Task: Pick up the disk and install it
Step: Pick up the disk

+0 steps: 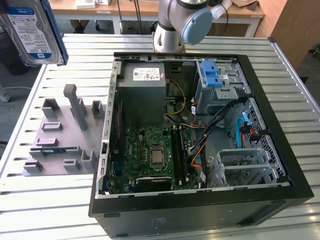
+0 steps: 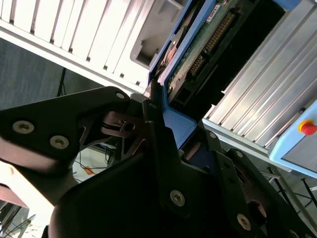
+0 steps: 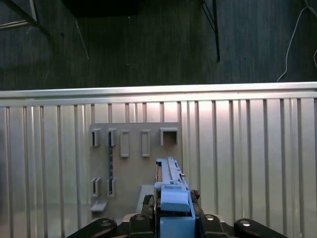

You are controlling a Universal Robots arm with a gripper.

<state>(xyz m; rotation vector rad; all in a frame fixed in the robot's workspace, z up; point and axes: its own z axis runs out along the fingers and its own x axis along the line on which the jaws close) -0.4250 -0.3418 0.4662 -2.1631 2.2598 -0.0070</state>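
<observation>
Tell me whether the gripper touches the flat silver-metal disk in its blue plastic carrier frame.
Touching. In the second wrist view the gripper clamps the blue frame of the disk.

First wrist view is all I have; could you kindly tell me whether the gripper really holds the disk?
Observer: Yes. In the second wrist view the gripper is clamped on the blue frame of the disk.
Operator: Thank you. Where is it relative to the computer?
Observer: In the exterior view the disk hangs in the air, to the exterior view's left of the open computer case, not inside it.
Operator: Which face shows there?
Observer: Its white-and-blue label.
</observation>
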